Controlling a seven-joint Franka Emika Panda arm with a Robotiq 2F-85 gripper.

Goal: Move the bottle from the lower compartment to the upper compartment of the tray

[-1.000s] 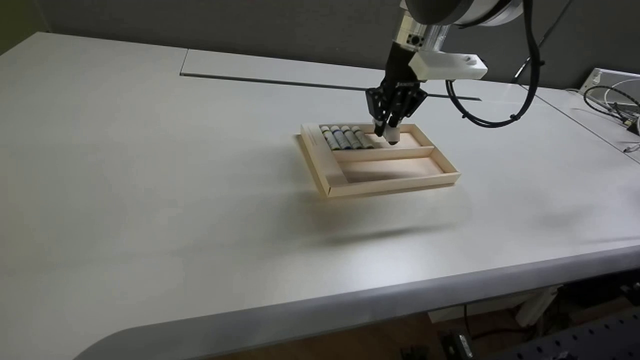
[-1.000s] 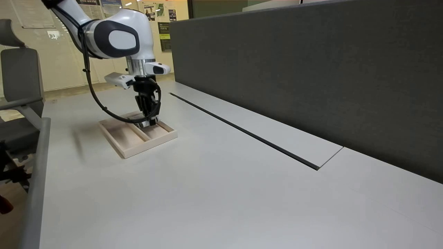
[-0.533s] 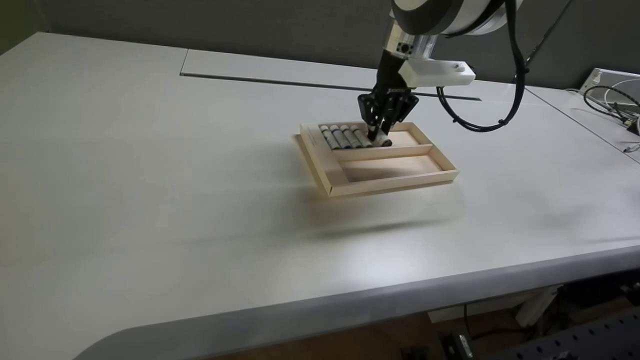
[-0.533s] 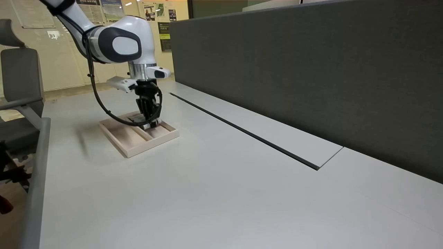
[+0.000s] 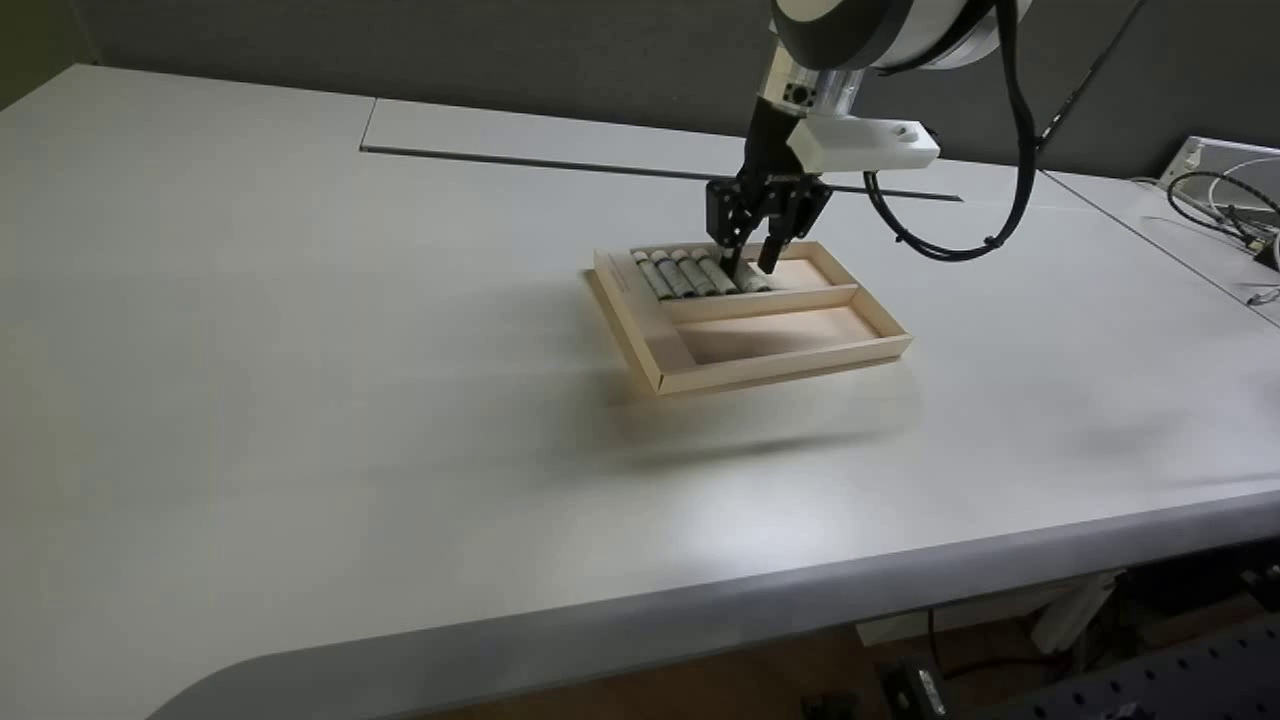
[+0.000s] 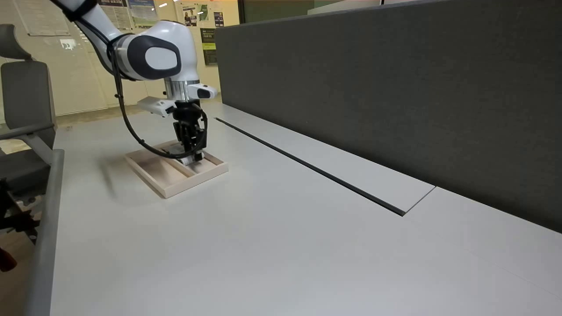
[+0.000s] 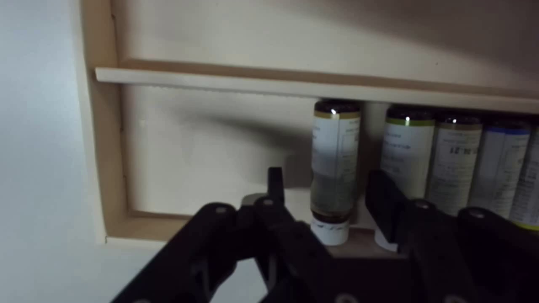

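Observation:
The pale-wood tray [image 5: 780, 375] lies on the table and also shows in an exterior view [image 6: 197, 179]. The bottle [image 5: 752, 279] lies on its side in the upper compartment [image 5: 803, 272], beside the row of other vials. In the wrist view the bottle [image 7: 336, 155] has a dark end against the dividing slat and a white cap toward the rim. My gripper [image 5: 748, 267] is open over it; in the wrist view its fingers [image 7: 326, 183] stand apart on both sides of the bottle. The lower compartment [image 5: 790, 335] holds no vial.
Several similar vials [image 5: 685, 274] lie side by side in the upper compartment; the nearest [image 7: 406, 155] is close to one finger, with a narrow gap to the bottle. The dividing slat [image 7: 252, 86] and tray rim border it. A dark partition [image 6: 373, 87] stands behind the table.
The bottle, earlier held tilted above the upper compartment, came down flat into it. My gripper lowered, moved toward the other vials and opened. The tray shifted slightly.

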